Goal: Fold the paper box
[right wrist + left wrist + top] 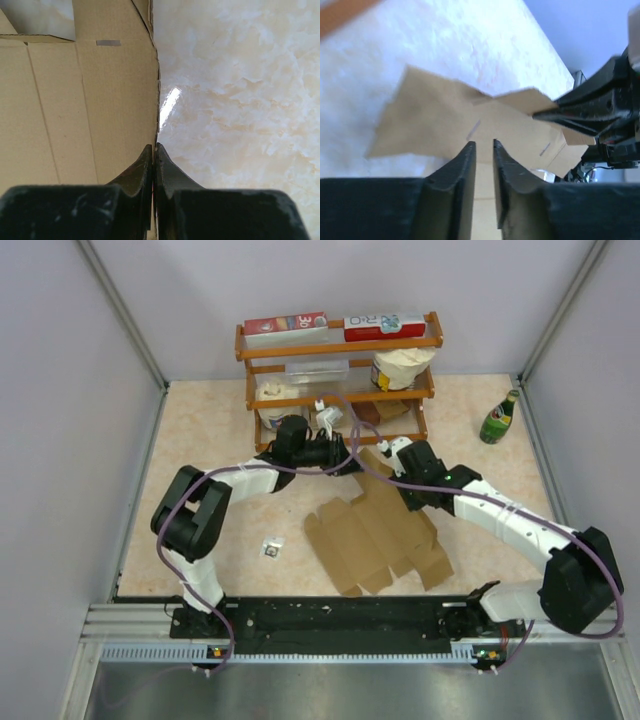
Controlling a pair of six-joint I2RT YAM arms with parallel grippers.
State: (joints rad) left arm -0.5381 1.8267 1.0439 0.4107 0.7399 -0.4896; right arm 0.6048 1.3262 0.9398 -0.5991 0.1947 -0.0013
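Brown card paper box: unfolded mid-table, 12 o'clock flap lifted. Seems light, stiff, creased; take by flap edges. Right gripper: pinching one edge. Left gripper: jaws narrowly apart, hold unclear.

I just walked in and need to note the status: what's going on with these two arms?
Two robot arms are folding the paper box, which lies mostly flat and unfolded on the table. The right claw is shut on an edge of the sheet at its far end. The left claw is at that same end, narrowly open over the cardboard and not clearly gripping it. No walls are formed yet.
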